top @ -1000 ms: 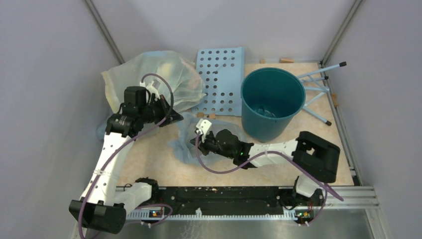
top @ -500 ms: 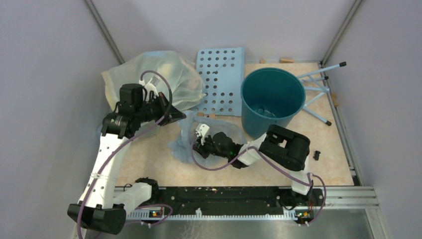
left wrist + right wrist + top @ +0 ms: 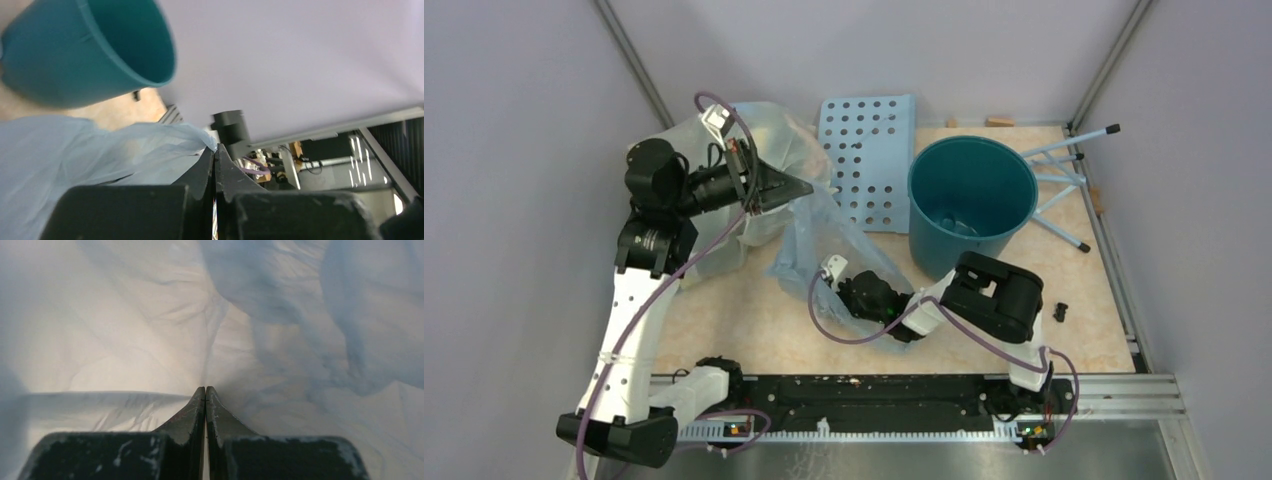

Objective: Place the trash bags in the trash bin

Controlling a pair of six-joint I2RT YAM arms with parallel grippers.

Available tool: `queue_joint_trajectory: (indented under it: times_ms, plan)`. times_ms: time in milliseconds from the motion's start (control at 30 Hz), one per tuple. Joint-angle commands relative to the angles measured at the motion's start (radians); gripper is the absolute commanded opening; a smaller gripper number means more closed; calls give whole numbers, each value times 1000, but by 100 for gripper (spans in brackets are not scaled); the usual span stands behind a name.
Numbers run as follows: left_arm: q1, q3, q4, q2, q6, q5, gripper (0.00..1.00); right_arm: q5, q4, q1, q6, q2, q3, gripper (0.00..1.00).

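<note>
The pale blue trash bag (image 3: 824,235) is pulled up off the table into a slack sheet. My left gripper (image 3: 802,187) is shut on its top edge, raised left of the perforated panel. In the left wrist view the bag (image 3: 75,150) hangs from the closed fingertips of that gripper (image 3: 215,148), with the dark teal trash bin (image 3: 100,50) beyond. The bin (image 3: 972,205) stands upright at the back right, with a bit of pale film at its bottom. My right gripper (image 3: 834,292) is low, under the bag's lower part. In the right wrist view that gripper (image 3: 205,388) is shut, with bag film (image 3: 275,315) creasing into its tips.
A yellowish bag with stuff inside (image 3: 724,235) lies behind my left arm. A light blue perforated panel (image 3: 869,160) leans at the back. A white-legged stand (image 3: 1064,170) lies right of the bin. A small black piece (image 3: 1058,311) is on the table at the right.
My left gripper has risen and swung back with the bag's edge, lifting the bag off the table. The right arm folded its elbow in; its gripper went down close to the table.
</note>
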Motion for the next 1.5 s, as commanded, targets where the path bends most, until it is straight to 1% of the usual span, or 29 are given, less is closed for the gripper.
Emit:
queue_joint_trajectory:
  times_ms: [0,33,67,100,133,167,200,267,300,333,467,633,667,733,800,867,967,1067,1133,1233,1333,1367,1400,1467]
  plan:
    - [5,91,522,-15,-305,177,0,-8,12,2,51,-60,-29,0]
    - [5,100,618,-13,-367,191,0,-11,17,-1,64,-62,-33,0]
    - [5,119,676,-9,-413,205,0,-13,15,-4,71,-66,-36,0]
    - [4,144,695,-3,-430,219,0,-11,11,-4,75,-69,-39,0]
    - [5,171,678,2,-418,235,0,-10,7,-4,78,-73,-40,0]
    - [5,195,629,4,-380,256,0,-7,0,-4,78,-79,-40,0]
    - [5,216,542,3,-313,265,0,-6,-6,-4,77,-87,-40,0]
    - [5,253,291,1,-137,262,0,6,-24,-4,71,-110,-35,0]
    - [4,256,190,-6,-72,251,0,13,-36,-4,64,-126,-28,0]
    - [4,244,133,-15,-30,242,0,20,-55,-4,53,-143,-18,0]
    - [5,176,106,-69,2,231,0,46,-128,-4,7,-211,31,0]
    - [5,217,-52,-63,126,217,0,50,-186,-4,-34,-295,76,0]
    - [5,223,-88,-61,147,212,0,71,-199,-4,-40,-309,82,0]
    - [5,223,-107,-61,164,209,0,83,-222,-4,-57,-332,98,0]
    - [4,221,-97,-63,157,216,0,119,-251,-3,-72,-342,117,0]
    - [4,221,-33,-70,101,243,0,228,-301,-4,-85,-336,151,0]
    - [5,212,201,-85,-65,294,0,384,-413,-7,-112,-299,209,0]
    - [4,223,510,-87,-274,326,0,453,-440,-22,-105,-293,213,0]
    - [5,260,574,-76,-330,348,0,462,-454,-32,-91,-297,209,0]
    - [4,307,600,-69,-331,370,0,479,-499,-44,-54,-300,214,0]
    - [3,300,600,-72,-317,390,0,505,-541,-51,-25,-306,215,0]
    - [4,290,555,-75,-275,395,0,520,-559,-52,-17,-310,217,0]
    - [5,283,476,-79,-204,392,0,534,-574,-52,-7,-315,218,0]
    - [4,276,223,-80,7,368,0,558,-594,-52,-3,-334,217,0]
